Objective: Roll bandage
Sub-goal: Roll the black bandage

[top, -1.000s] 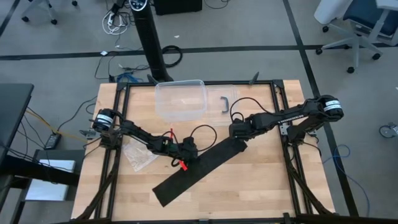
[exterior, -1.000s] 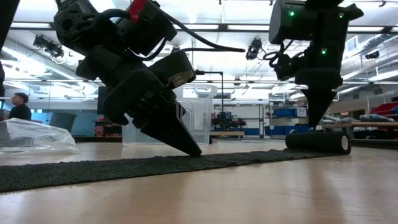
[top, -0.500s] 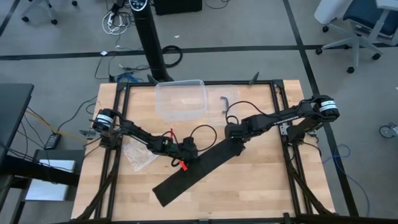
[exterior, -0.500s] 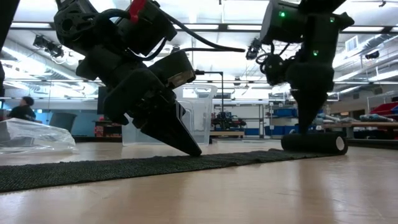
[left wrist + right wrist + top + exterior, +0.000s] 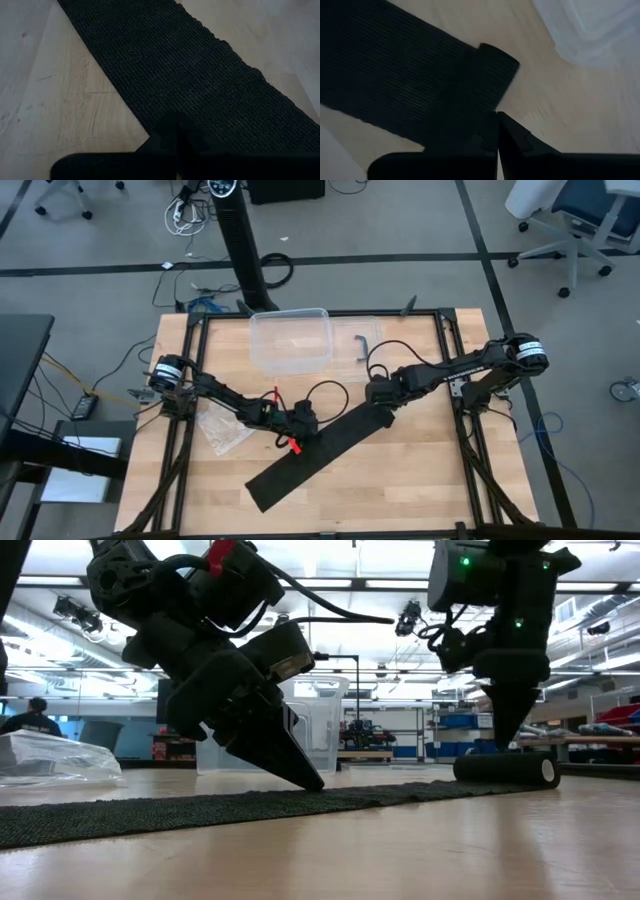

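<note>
My left gripper (image 5: 298,432), jaws shut to a point, presses its tip onto the bandage (image 5: 310,458) about midway along the strip, pinning it to the table (image 5: 420,480). The bandage lies flat and diagonal across the middle of the table, its loose end toward the near-left corner and its rolled end (image 5: 503,769) up toward the right side. There my right gripper (image 5: 381,395), jaws also shut and holding nothing, stands tip-down on top of that small roll.

To do this step well, I judge I should keep the left tip bearing down so the strip stays taut and straight, and push the roll with the right tip toward the near-left corner along the strip's own line, square to its edges, so the roll does not cone out at one side. Light pressure should do; too much could drag the fabric instead of turning it.

Farther off, by the left edge, a crinkly plastic bag (image 5: 224,428) lies flat; I cannot tell its contents. Near the far edge sits a clear plastic box (image 5: 290,340), seemingly with nothing in it, its lid with the handle (image 5: 361,342) beside it.
</note>
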Controlling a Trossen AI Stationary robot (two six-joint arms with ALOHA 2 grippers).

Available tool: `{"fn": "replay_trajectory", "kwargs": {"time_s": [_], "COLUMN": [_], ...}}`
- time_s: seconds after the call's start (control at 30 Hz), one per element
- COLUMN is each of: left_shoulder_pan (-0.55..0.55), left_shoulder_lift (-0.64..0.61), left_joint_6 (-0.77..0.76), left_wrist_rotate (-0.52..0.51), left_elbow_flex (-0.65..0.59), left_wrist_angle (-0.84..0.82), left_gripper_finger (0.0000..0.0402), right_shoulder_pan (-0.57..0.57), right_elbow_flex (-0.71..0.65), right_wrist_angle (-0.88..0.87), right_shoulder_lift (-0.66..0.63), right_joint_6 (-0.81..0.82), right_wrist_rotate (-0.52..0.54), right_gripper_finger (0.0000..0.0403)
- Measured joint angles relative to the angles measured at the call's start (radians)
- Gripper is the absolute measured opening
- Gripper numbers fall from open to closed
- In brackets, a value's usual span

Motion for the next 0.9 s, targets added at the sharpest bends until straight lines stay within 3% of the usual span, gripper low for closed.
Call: {"fn": "replay_trajectory", "kwargs": {"time_s": [0.53,0.9], "left_shoulder_pan": [0.0,0.0], "left_shoulder_lift": [0.0,0.0], "left_joint_6": [-0.006,-0.007], "left_wrist_rotate": [0.0,0.0], "left_elbow_flex": [0.0,0.0], "left_wrist_angle": [-0.002,-0.006], "left_gripper_finger": [0.0,0.0], "right_shoulder_pan": [0.002,0.029], "right_elbow_flex": [0.0,0.035], "right_wrist_angle": [0.128,0.034], "right_shoulder_lift": [0.046,0.02], "right_joint_6": [-0.045,-0.03], "right_wrist_rotate": [-0.098,-0.003], "right_gripper_finger": [0.0,0.0]}}
